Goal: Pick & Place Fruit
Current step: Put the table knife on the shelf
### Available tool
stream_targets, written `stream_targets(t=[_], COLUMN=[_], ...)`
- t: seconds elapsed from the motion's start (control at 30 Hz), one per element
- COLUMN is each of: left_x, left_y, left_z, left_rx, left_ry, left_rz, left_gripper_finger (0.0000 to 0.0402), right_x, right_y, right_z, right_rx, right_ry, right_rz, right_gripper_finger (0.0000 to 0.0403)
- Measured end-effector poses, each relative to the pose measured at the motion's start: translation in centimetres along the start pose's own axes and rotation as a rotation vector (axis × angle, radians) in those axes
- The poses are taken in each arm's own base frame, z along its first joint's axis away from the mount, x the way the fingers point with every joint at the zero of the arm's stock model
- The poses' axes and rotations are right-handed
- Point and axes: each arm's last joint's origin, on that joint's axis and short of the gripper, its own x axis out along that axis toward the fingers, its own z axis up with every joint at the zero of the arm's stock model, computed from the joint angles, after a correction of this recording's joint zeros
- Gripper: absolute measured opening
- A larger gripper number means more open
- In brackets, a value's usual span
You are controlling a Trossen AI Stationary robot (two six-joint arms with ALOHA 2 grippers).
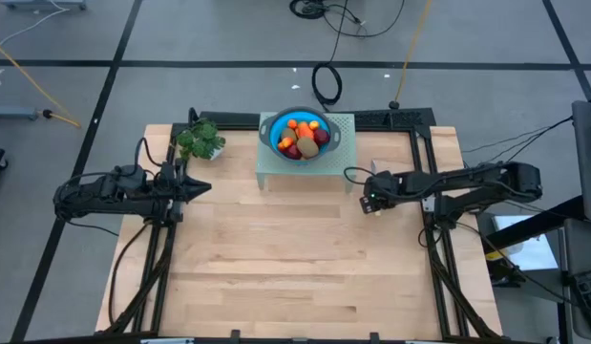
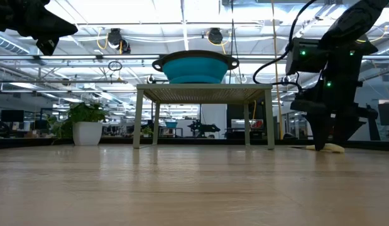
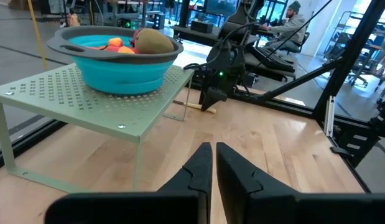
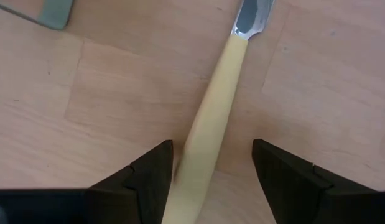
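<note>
The fruit (image 1: 303, 139) lies heaped in a blue bowl (image 3: 117, 59) on a green perforated stand (image 1: 343, 124) at the table's far middle. A brown kiwi-like piece (image 3: 153, 41) tops the heap. My right gripper (image 4: 212, 145) points down, open, just right of the stand. Its fingers stand on either side of a yellow-handled knife (image 4: 208, 137) that lies flat on the table. My left gripper (image 3: 214, 152) waits shut, raised at the table's left side, holding nothing. My right gripper comes at the knife's handle (image 4: 198, 155) from above, with the fingers across it. One finger (image 4: 156, 171) stands right against the handle's side, and I cannot tell whether it touches. The other finger is clear of it. The knife lies on the table.
A green leafy bunch (image 1: 200, 141) sits at the far left, just beyond my left gripper. The stand's legs (image 2: 139, 119) rise from the table in front of my right arm. The wooden table's near half (image 1: 295, 277) is bare.
</note>
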Motion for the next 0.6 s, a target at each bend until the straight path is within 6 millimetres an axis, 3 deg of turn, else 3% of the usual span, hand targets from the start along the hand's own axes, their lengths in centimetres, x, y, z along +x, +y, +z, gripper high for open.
stream_targets(t=[0.3, 0.6], left_x=[0.0, 0.0], left_y=[0.0, 0.0], left_z=[0.0, 0.0], left_rx=[0.0, 0.004], left_ry=[0.0, 0.0], left_rz=[0.0, 0.0], left_gripper_finger=[0.0021, 0.0021], right_x=[1.08, 1.12], right_y=[0.17, 0.0], right_z=[-0.13, -0.24], right_rx=[-0.01, 0.059], right_ry=[0.042, 0.049], right_rz=[-0.055, -0.072], right_gripper_finger=[0.0207, 0.0135])
